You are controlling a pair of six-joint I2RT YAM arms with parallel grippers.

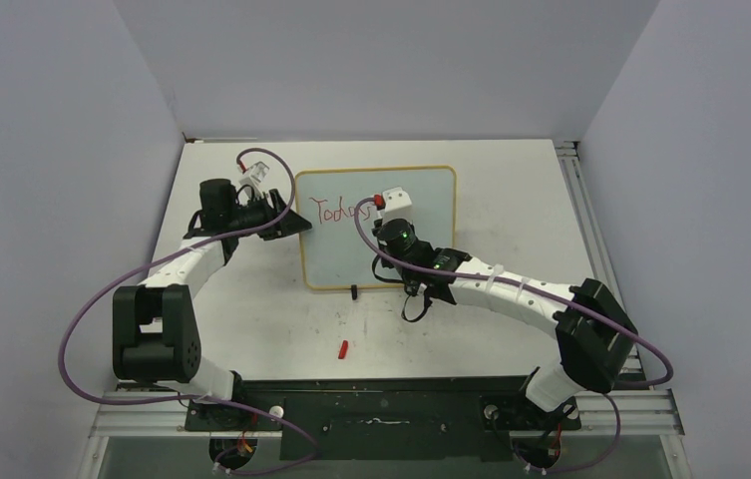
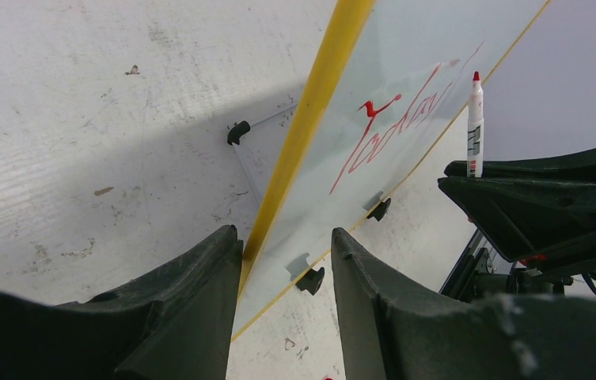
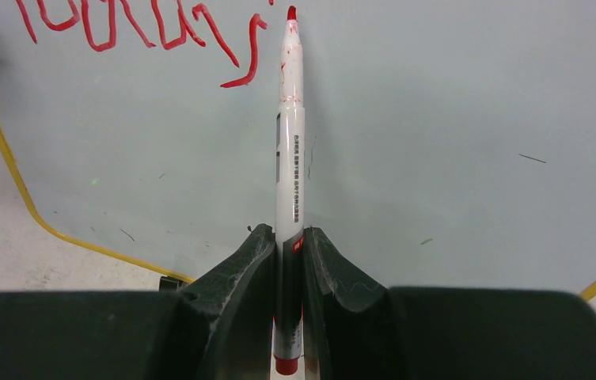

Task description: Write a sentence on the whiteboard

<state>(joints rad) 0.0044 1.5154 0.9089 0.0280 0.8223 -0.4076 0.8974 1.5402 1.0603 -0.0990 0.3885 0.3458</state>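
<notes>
**Two claws, one whiteboard, one red word on it**

Starting from the left: the left claw (image 1: 291, 222) sits at the left edge of the whiteboard (image 1: 401, 259). In the left wrist view its jaws stand partway apart with the board's yellow frame running between them. The frame sits right against one finger (image 2: 199, 301) and the other finger is out over the white face. I honestly can't tell if it's actually pinching the board or just bracketing it.

The whiteboard sits about mid-counter (image 1: 251, 319), nearer the far edge than the near one. One black clip foot (image 1: 354, 291) pokes out at its near side.

The sentence (image 1: 341, 212) is in the board's far-left corner. It's thin red handwriting that reads roughly "Today", with a hooked stroke after it.

A small red piece (image 1: 344, 348) lies on the bare counter between the board and the near edge, well apart from both arms.

On to the right. The marker (image 3: 290, 158) has a white barrel and a red tip, and the tip is right beside that last hooked stroke. I can't say if it's touching the surface. The right claw (image 3: 286, 237) is clamped tight on the marker's lower barrel, with the fingers snug on both sides. It's out over the middle of the board.
</notes>
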